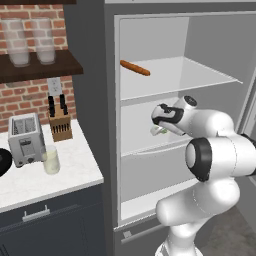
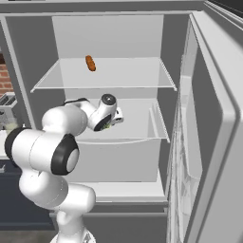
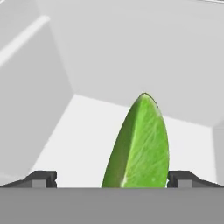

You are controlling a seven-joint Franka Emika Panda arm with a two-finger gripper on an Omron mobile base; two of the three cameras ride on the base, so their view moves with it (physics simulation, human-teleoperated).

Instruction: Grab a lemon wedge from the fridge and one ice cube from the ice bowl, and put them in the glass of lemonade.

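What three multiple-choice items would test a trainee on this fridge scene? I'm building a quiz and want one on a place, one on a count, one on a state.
1. Where does the sausage lie?
A. fridge's top shelf
B. counter
C. fridge floor

2. How many frosted glasses stand on the wall shelf?
A. one
B. two
C. four

3. How is the hand set around the lemon wedge?
A. shut on it
B. open, a finger on either side
C. far from it

Answers:
1 A, the orange-brown stick rests on the highest white shelf.
2 B, a pair stands side by side above the knife block.
3 B, the hand view shows both fingertips apart, with gaps beside the wedge.
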